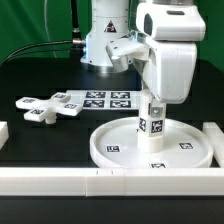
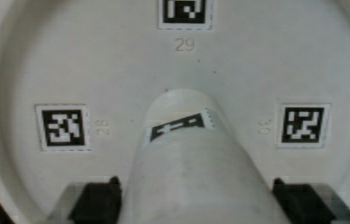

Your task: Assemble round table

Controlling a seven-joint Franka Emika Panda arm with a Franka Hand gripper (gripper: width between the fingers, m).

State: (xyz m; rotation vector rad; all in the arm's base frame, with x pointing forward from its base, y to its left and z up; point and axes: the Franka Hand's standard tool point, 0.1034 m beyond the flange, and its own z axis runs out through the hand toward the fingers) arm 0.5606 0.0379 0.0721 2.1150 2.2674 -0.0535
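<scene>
Exterior view, pincer [image 1: 152, 100] clamped on upright cylinder [image 1: 152, 126], cylinder standing at centre of disc [image 1: 105, 150], cross [image 1: 48, 106] lying apart on black surface [image 1: 40, 140], toward the exterior view's left

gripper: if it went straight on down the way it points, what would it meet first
The gripper points down, shut on the upright cylinder. Straight on lies the disc. The cylinder seems to stand on its centre already, so it would press in first, and the fingers would meet the disc after.

White cyl. [image 1: 152, 125] upright at disc [image 1: 105, 150] ctr, cross [image 1: 45, 106] apart
</scene>
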